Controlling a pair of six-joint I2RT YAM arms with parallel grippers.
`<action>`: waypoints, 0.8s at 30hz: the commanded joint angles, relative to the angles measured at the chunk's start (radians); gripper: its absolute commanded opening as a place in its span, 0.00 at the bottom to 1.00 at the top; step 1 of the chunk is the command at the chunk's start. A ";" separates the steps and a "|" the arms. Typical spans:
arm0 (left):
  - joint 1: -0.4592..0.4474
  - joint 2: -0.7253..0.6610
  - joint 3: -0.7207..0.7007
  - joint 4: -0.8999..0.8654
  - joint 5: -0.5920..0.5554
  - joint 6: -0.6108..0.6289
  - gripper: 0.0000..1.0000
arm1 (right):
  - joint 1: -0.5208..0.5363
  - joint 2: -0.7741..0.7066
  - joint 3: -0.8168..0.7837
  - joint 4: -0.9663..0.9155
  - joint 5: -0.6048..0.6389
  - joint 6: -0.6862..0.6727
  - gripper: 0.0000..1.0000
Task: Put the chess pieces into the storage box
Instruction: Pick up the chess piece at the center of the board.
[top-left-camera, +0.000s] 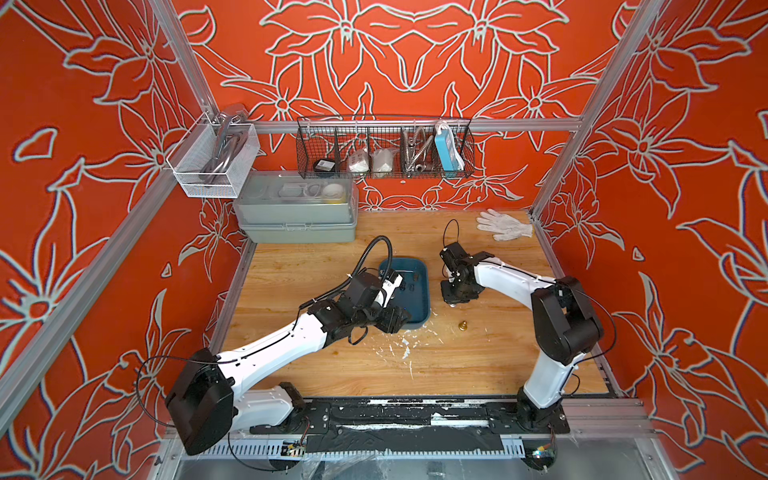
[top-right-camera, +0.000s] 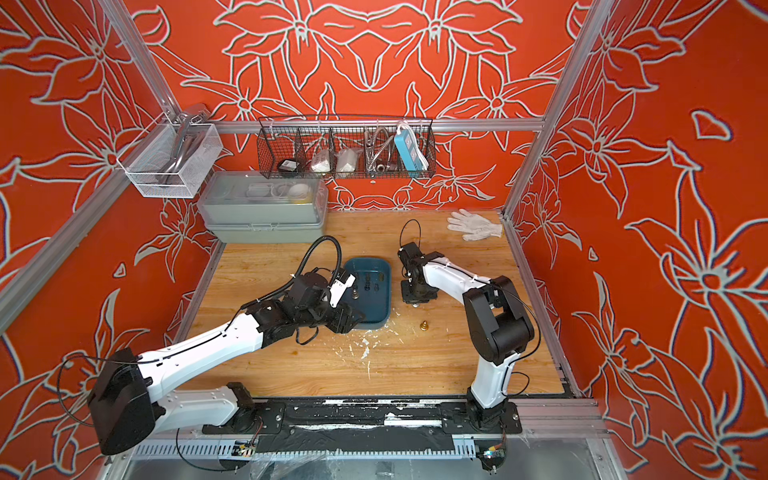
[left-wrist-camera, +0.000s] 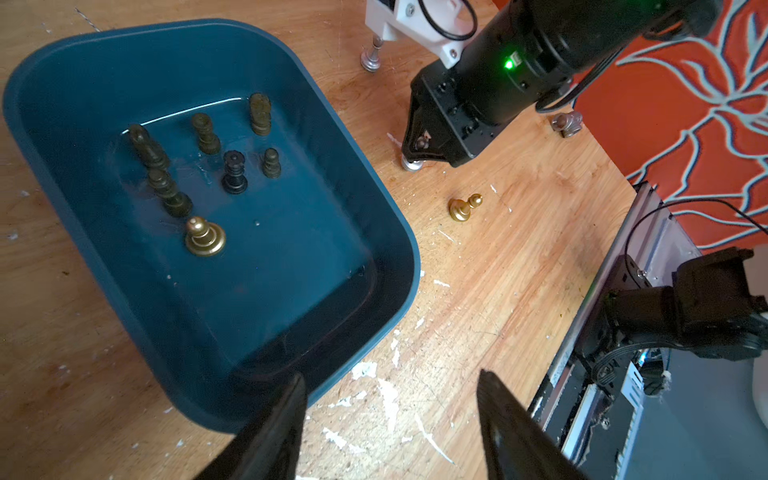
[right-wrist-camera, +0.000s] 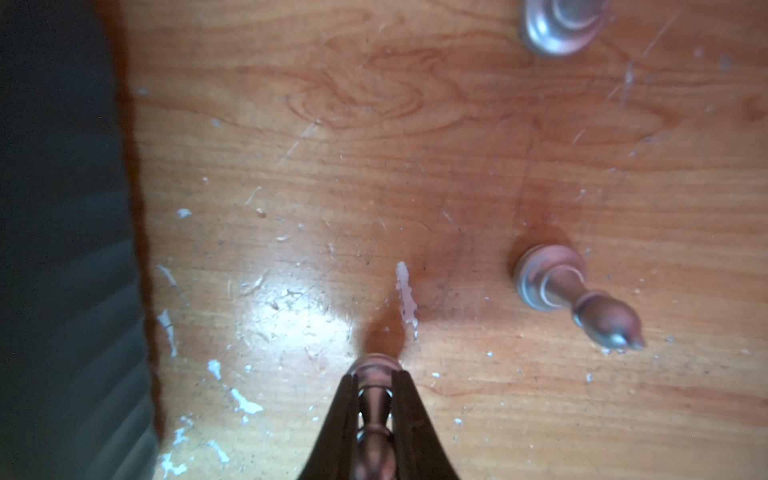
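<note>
Right gripper (right-wrist-camera: 374, 377) clamped around silver chess piece (right-wrist-camera: 372, 446) | left gripper (left-wrist-camera: 390, 386) spread apart, holding nothing | storage box (left-wrist-camera: 349, 174) corner beside one finger (left-wrist-camera: 274, 432)

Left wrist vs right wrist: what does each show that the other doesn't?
Left wrist only: the inside of the storage box with seven chess pieces in it, a gold pawn standing on the table, and the open left gripper.
Right wrist only: a close-up of the right gripper shut on the stem of a silver piece.
Both: the table, a wall of the box, the held piece, and loose silver pieces outside the box.
</note>
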 joint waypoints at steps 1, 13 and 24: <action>-0.003 -0.003 0.037 -0.009 -0.038 -0.011 0.65 | 0.003 -0.050 0.012 -0.050 -0.002 -0.015 0.14; 0.241 -0.079 -0.003 -0.158 -0.111 -0.243 0.64 | 0.170 -0.141 0.199 -0.172 0.000 -0.021 0.14; 0.275 -0.012 0.002 -0.267 -0.161 -0.231 0.53 | 0.318 0.068 0.409 -0.172 -0.044 -0.036 0.14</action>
